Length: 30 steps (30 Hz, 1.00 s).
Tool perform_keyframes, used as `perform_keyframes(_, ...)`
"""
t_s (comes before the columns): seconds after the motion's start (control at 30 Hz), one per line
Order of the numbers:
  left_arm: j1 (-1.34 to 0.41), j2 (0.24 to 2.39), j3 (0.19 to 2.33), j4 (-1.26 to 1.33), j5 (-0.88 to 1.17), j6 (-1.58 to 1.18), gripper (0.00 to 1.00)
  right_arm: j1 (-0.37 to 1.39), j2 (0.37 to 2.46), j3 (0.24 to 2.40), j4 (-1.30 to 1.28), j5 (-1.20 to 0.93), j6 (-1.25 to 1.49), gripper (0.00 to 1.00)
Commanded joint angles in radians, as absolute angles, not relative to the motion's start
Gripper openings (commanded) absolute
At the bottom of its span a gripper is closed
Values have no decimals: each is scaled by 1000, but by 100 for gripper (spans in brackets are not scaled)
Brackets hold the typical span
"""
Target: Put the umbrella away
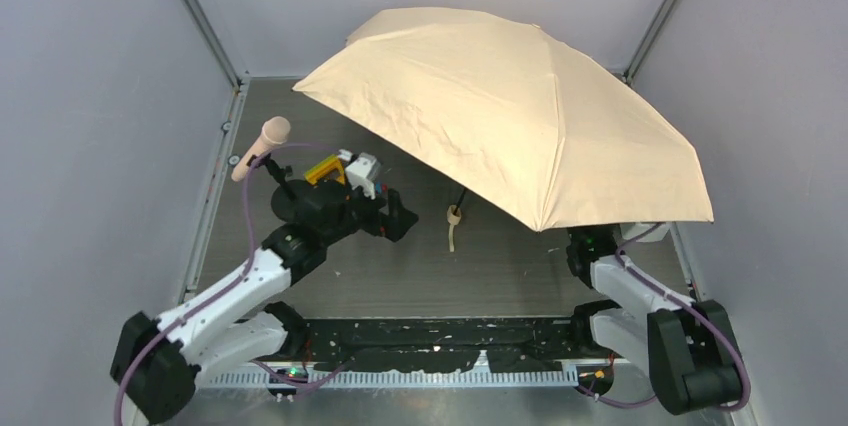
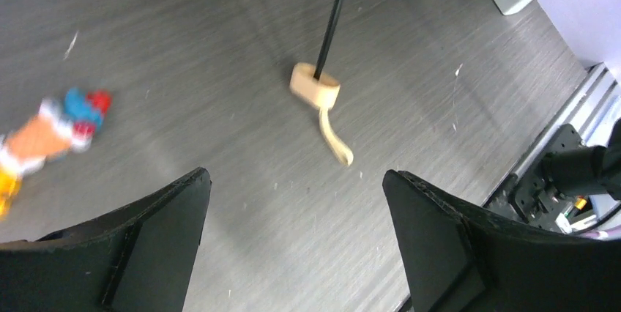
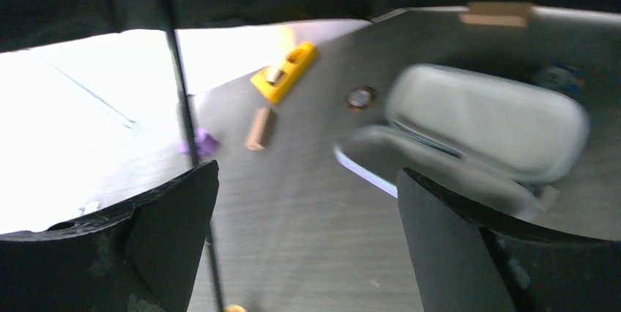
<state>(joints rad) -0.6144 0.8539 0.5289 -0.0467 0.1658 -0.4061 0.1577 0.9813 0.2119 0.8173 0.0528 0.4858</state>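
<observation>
Okay, going left to right for you: the pink-headed microphone (image 1: 262,146) sits at the far left of the table (image 1: 480,276), and a small pile of colourful toy bits (image 1: 345,168) lies well to the right of it, blurred in the left wrist view. Your left gripper (image 1: 397,214) (image 2: 293,180) hovers over the table with its jaws spread wide and nothing between them. It is near the umbrella's tan handle (image 1: 455,215) (image 2: 315,86) but not touching it. The handle rests on the tabletop, the wrist loop (image 2: 335,140) trailing toward you and the thin black shaft (image 2: 333,15) rising away from it at a slant. The umbrella (image 1: 510,106) is fully open, tilted, and its beige canopy covers the middle and right of the table. Your right gripper (image 3: 307,173) is hidden under that canopy in the top view. In its own wrist view the jaws stand wide apart and hold nothing. A thin black rod (image 3: 179,99) runs down just by one finger, contact unclear. Beyond lie an open lavender-grey case (image 3: 483,121), a yellow tool (image 3: 285,70) and a small tan block (image 3: 258,129), all blurred.
</observation>
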Motion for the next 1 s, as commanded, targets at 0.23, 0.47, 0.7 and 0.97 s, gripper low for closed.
perform_keyframes(0.23, -727, 1509, 947, 410, 226, -299, 94, 224, 1233, 372, 1216, 55, 658, 98)
perform_keyframes(0.47, -729, 1747, 1119, 478, 303, -309, 98, 223, 1349, 392, 1324, 36, 695, 100)
perform_keyframes(0.7, -730, 1898, 1241, 519, 446, -344, 86, 162, 1431, 465, 1349, -90, 734, 93)
perform_keyframes(0.97, -730, 1967, 1294, 596, 674, -396, 0, 62, 1597, 627, 1444, -362, 881, 84)
